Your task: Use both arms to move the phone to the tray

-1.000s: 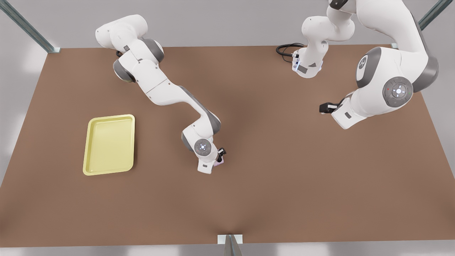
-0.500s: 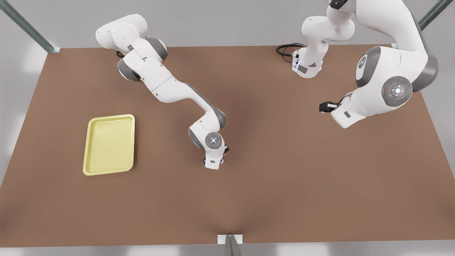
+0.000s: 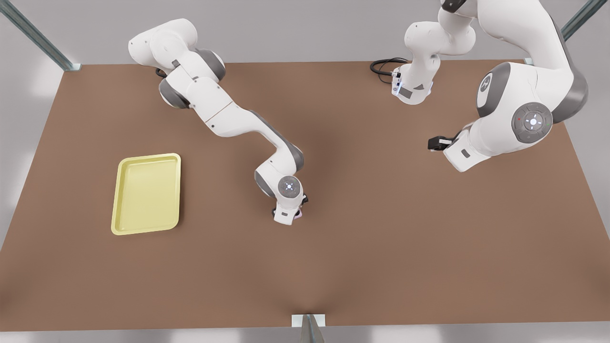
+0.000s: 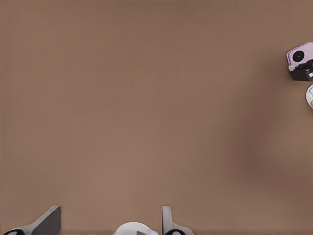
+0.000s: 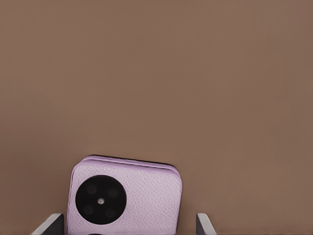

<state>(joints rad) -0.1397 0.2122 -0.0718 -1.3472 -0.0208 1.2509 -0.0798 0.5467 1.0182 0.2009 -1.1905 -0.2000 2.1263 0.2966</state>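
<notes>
The pale pink phone (image 5: pixel 124 198) lies flat on the brown table with a black circle facing up. My right gripper (image 5: pixel 129 224) stands open over it, one fingertip on each side. In the front view only a pink sliver of the phone (image 3: pixel 299 216) shows beside the right gripper (image 3: pixel 298 209), near the table's middle. The pale yellow tray (image 3: pixel 116 190) lies at the front view's left, apart from the phone. My left gripper (image 3: pixel 436 143) waits open above bare table at the front view's right. From its wrist view I see the phone (image 4: pixel 298 54) far off under the right gripper (image 4: pixel 303 71).
A black cable (image 3: pixel 383 66) coils by the arm base at the back of the table. Metal frame posts (image 3: pixel 309 326) stand at the table's edges. Bare brown tabletop (image 3: pixel 214 228) separates the phone from the tray.
The right arm's wrist has shifted toward the front view's right and settled over the phone, covering more of it. The left arm has barely moved.
</notes>
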